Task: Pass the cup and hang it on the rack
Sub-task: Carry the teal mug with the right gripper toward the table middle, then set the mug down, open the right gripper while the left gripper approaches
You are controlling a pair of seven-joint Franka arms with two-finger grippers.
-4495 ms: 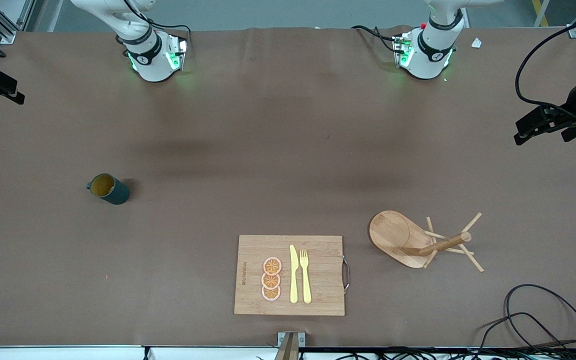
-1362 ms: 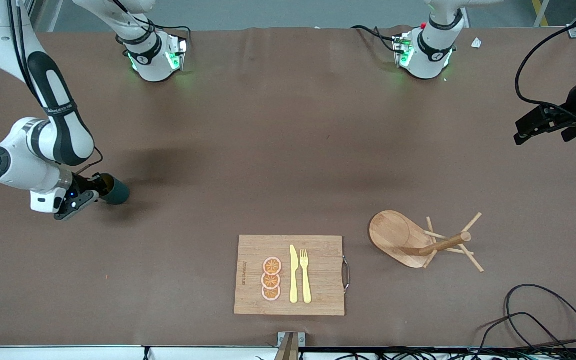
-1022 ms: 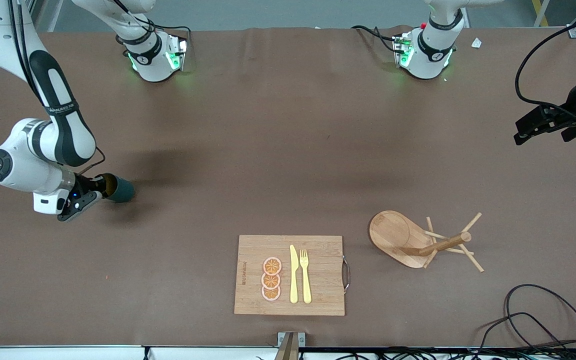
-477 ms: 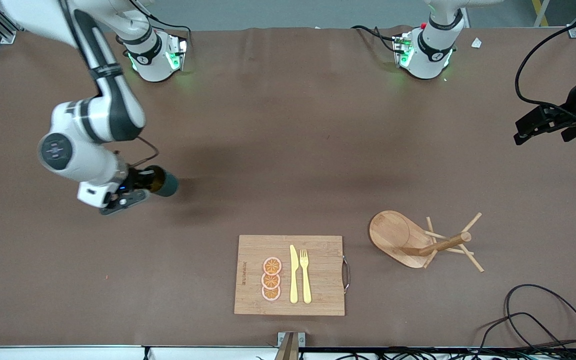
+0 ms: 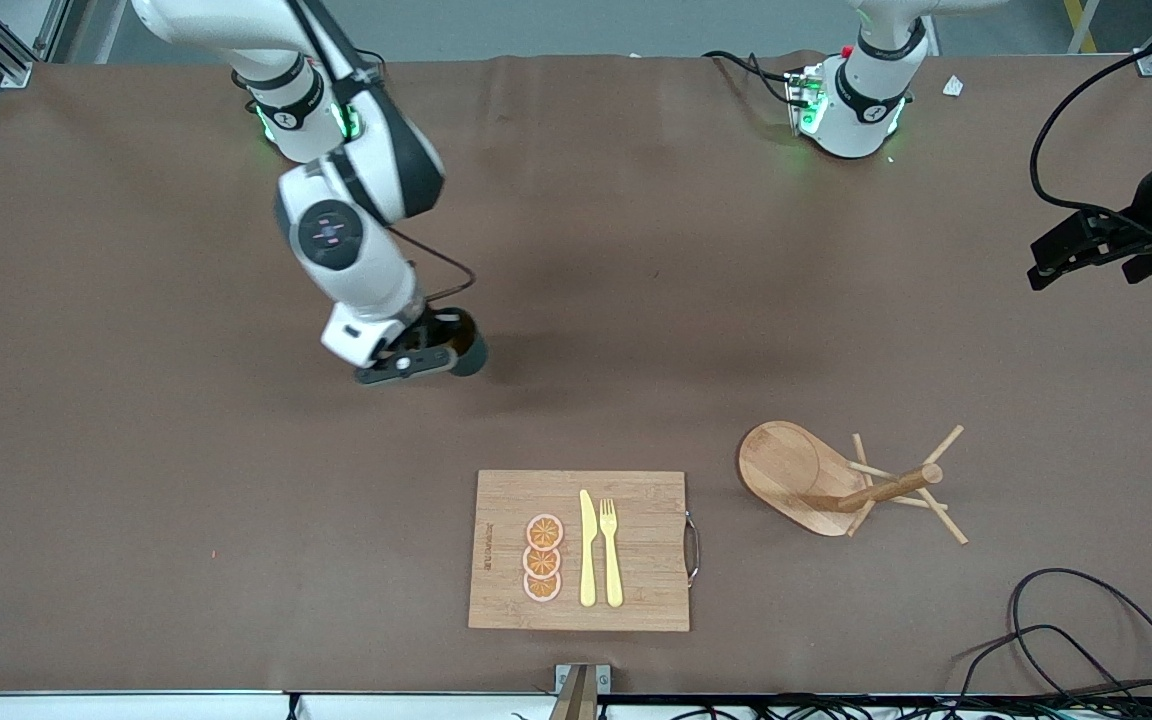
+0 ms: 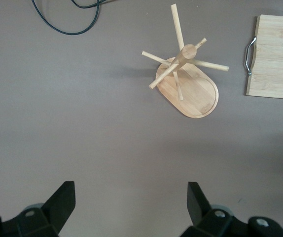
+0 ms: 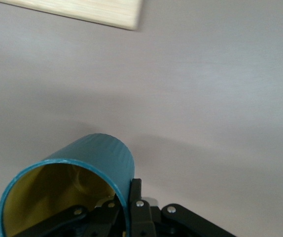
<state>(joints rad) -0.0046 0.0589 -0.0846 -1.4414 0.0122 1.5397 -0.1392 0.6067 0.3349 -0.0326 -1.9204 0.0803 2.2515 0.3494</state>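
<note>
The right hand (image 5: 433, 352) is clamped on the rim of the cup (image 5: 466, 352), 1 finger inside the yellowish wall and 1 outside, holding the teal cup upright in the air over bare bench (image 5: 136, 480), up the bench from the cutting board (image 5: 506, 500). The left hand (image 6: 130, 202) waits with its fingers wide apart and nothing between them, at the left arm's edge of the bench. The rack (image 5: 836, 480) stands on the bench beside the cutting board, toward the left arm's end, well apart from the cup.
</note>
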